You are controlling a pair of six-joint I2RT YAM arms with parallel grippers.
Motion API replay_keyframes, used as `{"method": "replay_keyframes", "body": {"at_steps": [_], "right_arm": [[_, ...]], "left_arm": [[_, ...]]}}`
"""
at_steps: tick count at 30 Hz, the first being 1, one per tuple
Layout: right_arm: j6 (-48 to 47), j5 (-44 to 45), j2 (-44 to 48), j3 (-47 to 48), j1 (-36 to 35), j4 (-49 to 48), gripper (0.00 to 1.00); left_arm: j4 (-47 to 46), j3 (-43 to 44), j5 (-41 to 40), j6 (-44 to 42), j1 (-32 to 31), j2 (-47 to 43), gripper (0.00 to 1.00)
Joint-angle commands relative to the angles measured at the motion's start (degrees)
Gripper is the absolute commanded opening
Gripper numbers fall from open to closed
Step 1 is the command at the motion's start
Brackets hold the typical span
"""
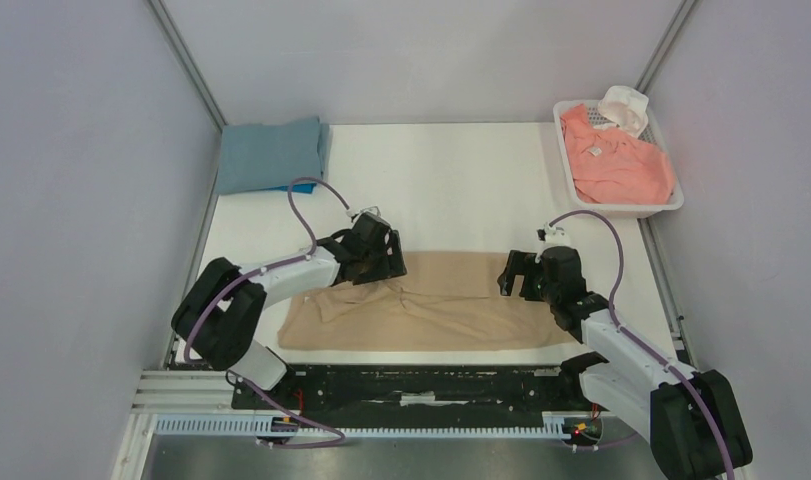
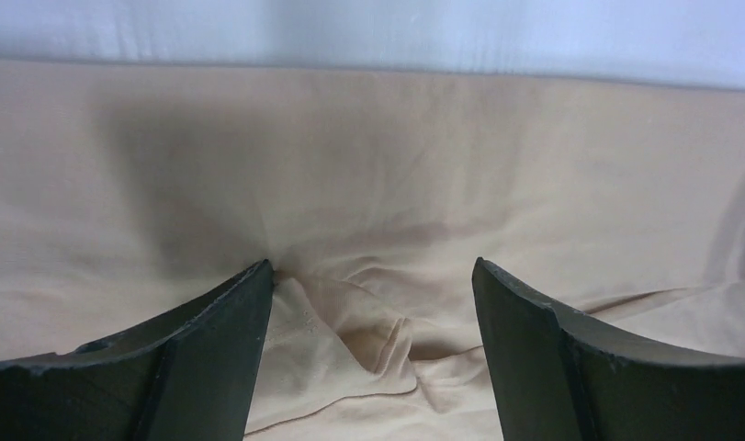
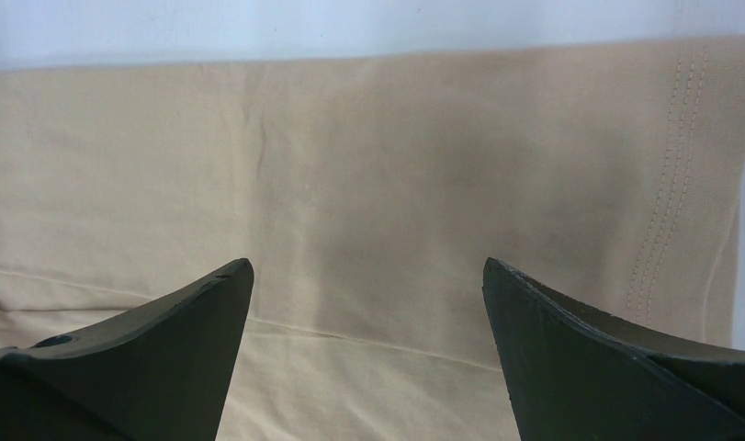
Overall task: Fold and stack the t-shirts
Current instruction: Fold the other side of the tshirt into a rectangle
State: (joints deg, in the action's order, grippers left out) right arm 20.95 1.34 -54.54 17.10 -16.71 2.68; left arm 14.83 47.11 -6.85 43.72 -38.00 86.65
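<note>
One tan t-shirt (image 1: 431, 305) lies on the near bench (image 1: 461, 190), its long axis running left to right. Both pairs stand wide open and empty just above it: left jaws over its rumpled part, right jaws by the stitched hem.

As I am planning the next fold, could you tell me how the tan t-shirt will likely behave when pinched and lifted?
The tan t-shirt is probably floppy: it bunches into soft wrinkles inside the open left gripper. It would likely drape and sag from any pinch point. Lying thin and flat, it seems light.
</note>
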Motion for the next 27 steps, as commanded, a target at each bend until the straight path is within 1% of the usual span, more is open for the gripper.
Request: {"method": "replay_keyframes", "body": {"at_steps": [1, 4, 6, 9, 12, 14, 17, 19, 23, 27], "right_arm": [[-0.99, 1.28, 0.61, -0.03, 0.01, 0.12, 0.98], [-0.91, 2.15, 0.93, -0.29, 0.01, 0.12, 0.98], [-1.09, 2.34, 0.65, -0.19, 0.01, 0.2, 0.98], [-1.17, 2.89, 0.2, -0.01, 0.02, 0.3, 0.98], [-1.12, 3.18, -0.12, 0.13, 0.05, 0.2, 0.98], [-1.01, 3.15, -0.32, -0.04, 0.0, 0.21, 0.98], [-0.98, 3.14, -0.5, -0.18, 0.02, 0.22, 0.98], [-0.99, 3.21, -0.68, -0.23, 0.05, 0.31, 0.98], [-1.11, 3.23, -0.57, -0.23, 0.01, 0.39, 0.98], [-1.21, 3.05, -0.66, -0.3, 0.01, 0.39, 0.98]], "left_arm": [[-1.47, -0.14, 6.57, -2.46, -0.15, 0.93, 0.85], [-1.21, -4.46, 11.32, -0.44, -0.86, -1.98, 0.86], [-1.04, -7.64, 12.21, 2.04, -2.57, -5.46, 0.86], [0.12, -11.06, 10.43, 4.98, -6.89, -11.75, 0.86], [4.55, -12.03, 5.45, 8.23, -11.05, -15.87, 0.86], [8.15, -11.57, 3.27, 9.6, -12.77, -17.14, 0.86], [11.11, -10.91, 1.58, 10.33, -15.13, -18.53, 0.86], [11.92, -10.67, 2.71, 9.86, -15.87, -18.63, 0.86], [10.77, -11.57, 6.22, 9.36, -18.11, -17.49, 0.86], [8.64, -11.76, 6.59, 9.94, -21.77, -17.65, 0.86]]}}
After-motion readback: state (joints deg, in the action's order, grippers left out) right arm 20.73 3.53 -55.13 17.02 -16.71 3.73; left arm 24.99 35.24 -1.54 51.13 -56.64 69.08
